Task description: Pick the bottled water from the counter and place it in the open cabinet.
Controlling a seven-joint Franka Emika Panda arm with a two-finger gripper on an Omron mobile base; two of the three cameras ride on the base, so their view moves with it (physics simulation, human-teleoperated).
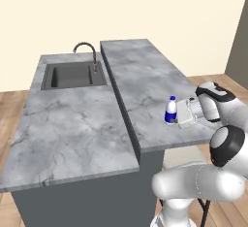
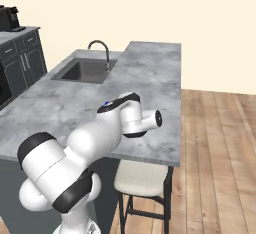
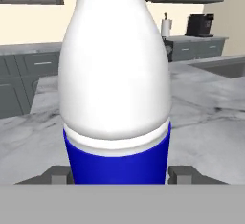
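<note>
My fingers sit tight against both sides of the bottle, closed on its blue label; it stands upright on the desk, right of centre in the left base view.

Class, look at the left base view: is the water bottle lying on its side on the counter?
No. The water bottle stands upright on the counter, cap up, right beside the gripper.

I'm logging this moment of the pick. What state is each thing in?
bottled water: upright on the counter, capped, between the end effector fingers.
end effector: at the bottle's blue label band, a finger close on each side; a grip can't be confirmed.
faucet: no water running.
sink: empty.
stool: tucked under the counter edge.
</note>
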